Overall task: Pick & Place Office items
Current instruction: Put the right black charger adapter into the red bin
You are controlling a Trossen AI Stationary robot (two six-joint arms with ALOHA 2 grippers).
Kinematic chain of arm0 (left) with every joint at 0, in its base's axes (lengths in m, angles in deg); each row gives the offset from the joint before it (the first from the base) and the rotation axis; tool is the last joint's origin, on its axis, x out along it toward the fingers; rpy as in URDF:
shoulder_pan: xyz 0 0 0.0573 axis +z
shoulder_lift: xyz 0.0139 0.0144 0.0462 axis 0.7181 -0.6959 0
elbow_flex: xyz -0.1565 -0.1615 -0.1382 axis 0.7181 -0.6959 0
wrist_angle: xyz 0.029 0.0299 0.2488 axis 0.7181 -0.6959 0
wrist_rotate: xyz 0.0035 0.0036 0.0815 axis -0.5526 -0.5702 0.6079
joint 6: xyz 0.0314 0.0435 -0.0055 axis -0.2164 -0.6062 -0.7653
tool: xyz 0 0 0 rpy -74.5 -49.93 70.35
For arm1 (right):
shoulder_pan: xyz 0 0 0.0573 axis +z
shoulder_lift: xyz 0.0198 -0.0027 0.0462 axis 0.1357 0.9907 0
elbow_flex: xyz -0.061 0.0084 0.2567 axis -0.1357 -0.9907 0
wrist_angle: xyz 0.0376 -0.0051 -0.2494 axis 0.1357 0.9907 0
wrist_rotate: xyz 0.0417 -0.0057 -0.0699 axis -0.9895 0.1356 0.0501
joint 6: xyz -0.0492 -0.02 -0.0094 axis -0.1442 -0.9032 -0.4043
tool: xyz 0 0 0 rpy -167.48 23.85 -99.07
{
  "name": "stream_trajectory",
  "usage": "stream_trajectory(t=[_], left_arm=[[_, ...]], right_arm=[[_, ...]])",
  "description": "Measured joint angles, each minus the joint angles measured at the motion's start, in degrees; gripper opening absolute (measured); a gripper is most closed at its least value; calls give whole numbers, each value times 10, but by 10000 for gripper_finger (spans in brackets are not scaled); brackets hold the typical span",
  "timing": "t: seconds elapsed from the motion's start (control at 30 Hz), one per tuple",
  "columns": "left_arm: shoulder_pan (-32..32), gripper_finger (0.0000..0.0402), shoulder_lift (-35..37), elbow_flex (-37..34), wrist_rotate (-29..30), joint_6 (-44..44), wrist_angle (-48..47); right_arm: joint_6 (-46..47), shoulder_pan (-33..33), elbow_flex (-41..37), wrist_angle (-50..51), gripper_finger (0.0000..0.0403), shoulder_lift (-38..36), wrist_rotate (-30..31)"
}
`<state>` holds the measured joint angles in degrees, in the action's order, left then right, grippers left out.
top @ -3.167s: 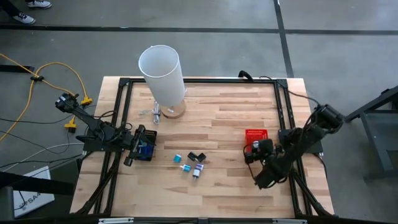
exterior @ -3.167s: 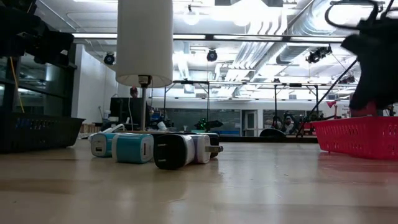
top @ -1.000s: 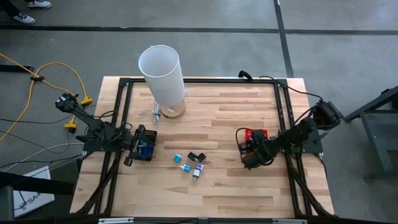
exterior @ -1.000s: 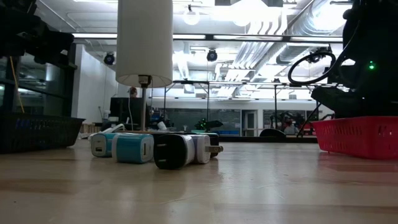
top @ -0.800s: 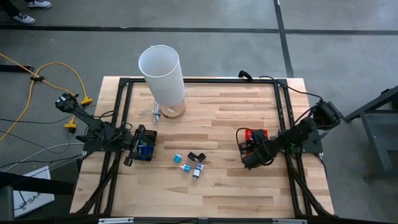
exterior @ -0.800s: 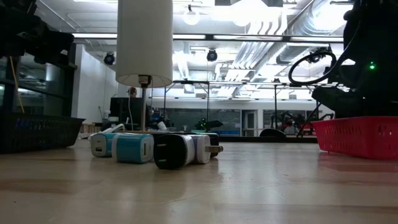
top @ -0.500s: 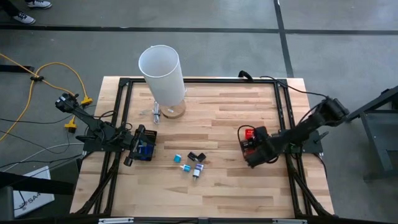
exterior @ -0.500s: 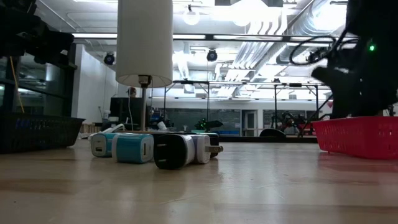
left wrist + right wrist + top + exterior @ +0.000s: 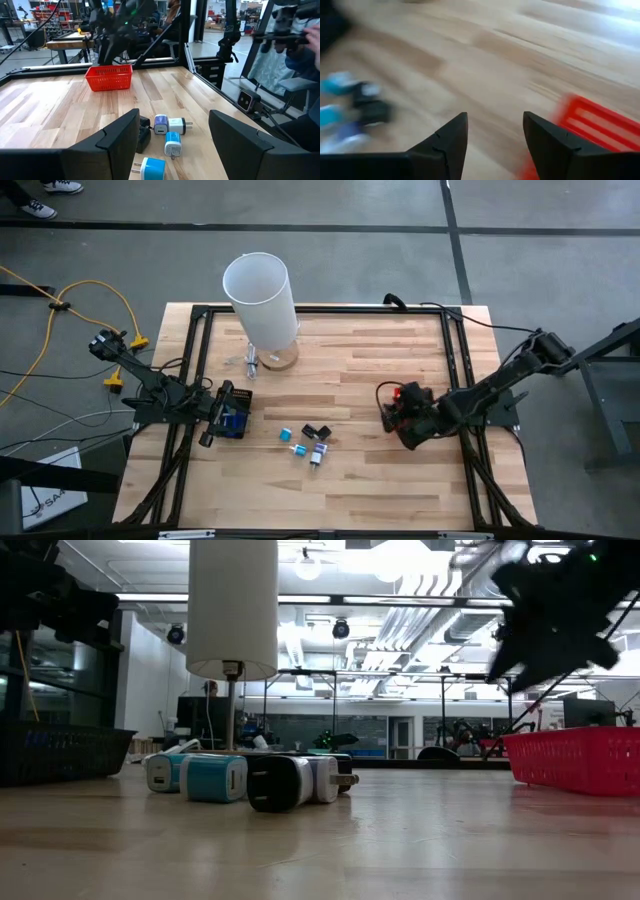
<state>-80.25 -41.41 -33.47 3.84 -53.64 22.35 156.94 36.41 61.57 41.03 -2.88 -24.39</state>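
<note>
The office items are small plug-like pieces in blue, teal, black and white. They lie in a loose cluster point(image 9: 308, 442) on the bare wood at the table's middle, and show as the pieces point(image 9: 167, 135) ahead of my left gripper. My left gripper point(image 9: 235, 420) stands open at the table's left, level, pointing at the cluster. My right gripper point(image 9: 390, 408) hangs open and empty in the air by the near-left corner of the red mesh basket point(image 9: 408, 394). It slants down toward the cluster point(image 9: 350, 107), with the basket point(image 9: 592, 127) beside it.
A tall white cylinder point(image 9: 260, 298) stands on a round wooden foot at the far left. A black frame point(image 9: 455, 360) runs round the table top. A dark mesh bin point(image 9: 60, 752) shows at the left in the low view. Bare wood lies between the cluster and the basket.
My right gripper has stayed in the air near the red basket, tipped from steeply down toward level, and shifted a little toward the table's left. The basket and the office items have stayed put.
</note>
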Motion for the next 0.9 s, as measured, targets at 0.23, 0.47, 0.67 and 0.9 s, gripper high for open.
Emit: stream_trajectory(t=[0.23,0.47,0.67,0.9], left_arm=[[0,233,0,0,0,0,0],[0,233,0,0,0,0,0],[0,233,0,0,0,0,0],[0,233,0,0,0,0,0]], right_arm=[[-319,-16,1,-311,178,24,-47],[-445,-57,0,-404,178,94,-159],[-606,-102,0,-483,178,128,-244],[-748,-162,0,-556,178,167,-363]])
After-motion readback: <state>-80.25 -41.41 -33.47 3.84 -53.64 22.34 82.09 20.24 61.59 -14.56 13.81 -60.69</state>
